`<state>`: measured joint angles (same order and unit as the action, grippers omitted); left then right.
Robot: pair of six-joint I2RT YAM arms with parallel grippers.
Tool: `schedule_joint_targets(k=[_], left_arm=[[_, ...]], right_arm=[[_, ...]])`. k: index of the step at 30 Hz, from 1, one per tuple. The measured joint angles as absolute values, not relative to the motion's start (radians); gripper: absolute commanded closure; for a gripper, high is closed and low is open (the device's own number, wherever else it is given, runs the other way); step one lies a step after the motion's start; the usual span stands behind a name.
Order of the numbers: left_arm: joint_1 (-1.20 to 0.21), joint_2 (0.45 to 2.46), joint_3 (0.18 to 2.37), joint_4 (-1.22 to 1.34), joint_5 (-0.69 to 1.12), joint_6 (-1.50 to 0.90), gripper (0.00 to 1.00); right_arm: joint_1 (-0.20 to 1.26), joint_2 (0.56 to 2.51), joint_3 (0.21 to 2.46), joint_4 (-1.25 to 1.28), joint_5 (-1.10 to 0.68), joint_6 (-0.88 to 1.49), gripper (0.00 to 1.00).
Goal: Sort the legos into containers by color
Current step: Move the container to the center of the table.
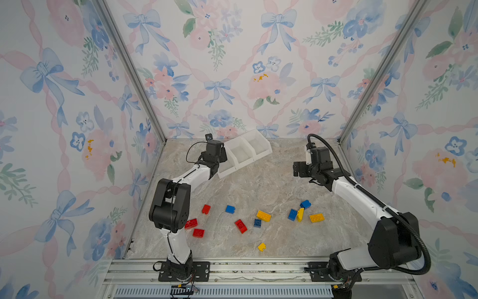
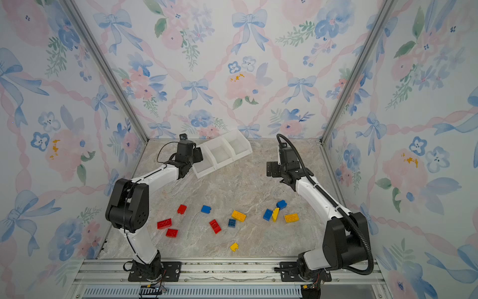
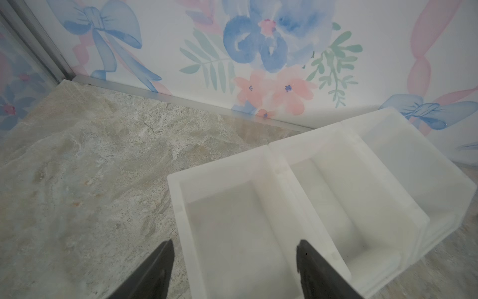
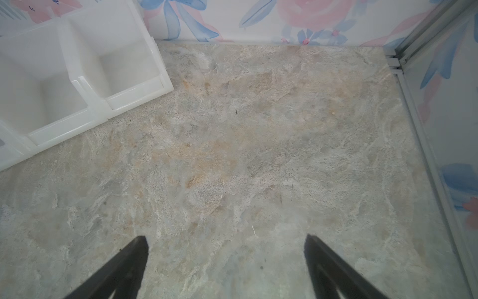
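Observation:
Red, blue and yellow legos lie scattered on the near half of the table: red ones (image 1: 206, 209) (image 1: 240, 226), blue ones (image 1: 230, 209) (image 1: 292, 214), yellow ones (image 1: 263, 215) (image 1: 261, 247). The containers (image 1: 262, 154) (image 2: 241, 155), three joined white bins, stand slanted at the back and look empty. My left gripper (image 1: 223, 158) (image 3: 236, 256) hangs open over the leftmost bin (image 3: 176, 196), one finger outside its end wall, the other over the divider. My right gripper (image 1: 297, 168) (image 4: 227, 248) is open above bare table, right of the bins (image 4: 77, 85).
Flowered walls with metal corner posts (image 1: 362, 103) close in the back and sides. The left arm's elbow (image 1: 170, 204) rises above the red bricks (image 1: 191, 223) at the left. A blue and yellow cluster (image 1: 300, 214) lies beneath the right forearm. An aluminium rail (image 1: 232, 269) borders the front.

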<state>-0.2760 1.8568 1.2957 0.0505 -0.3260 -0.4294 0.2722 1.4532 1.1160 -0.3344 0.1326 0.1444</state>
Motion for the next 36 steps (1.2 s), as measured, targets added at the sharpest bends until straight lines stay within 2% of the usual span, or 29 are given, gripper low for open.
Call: schedule_joint_targets(k=[6,12,27,32,36], left_arm=[[-0.27,1.92,1.419,-0.084,-0.338,-0.492,0.33],[-0.248,1.991,1.526,-0.21,-0.344,-0.527,0.36],[-0.221,2.073,1.578,-0.331,-0.305,-0.562,0.43],[-0.221,2.097,1.588,-0.348,-0.282,-0.574,0.52],[-0.221,2.103,1.589,-0.356,-0.272,-0.581,0.66]], right_arm=[[0.285,1.453,1.139,-0.389,0.104,0.154,0.03],[0.292,1.465,1.162,-0.417,0.085,0.154,0.03],[0.292,1.48,1.182,-0.447,0.074,0.154,0.03],[0.292,1.48,1.182,-0.452,0.074,0.154,0.03],[0.292,1.48,1.182,-0.454,0.075,0.154,0.03]])
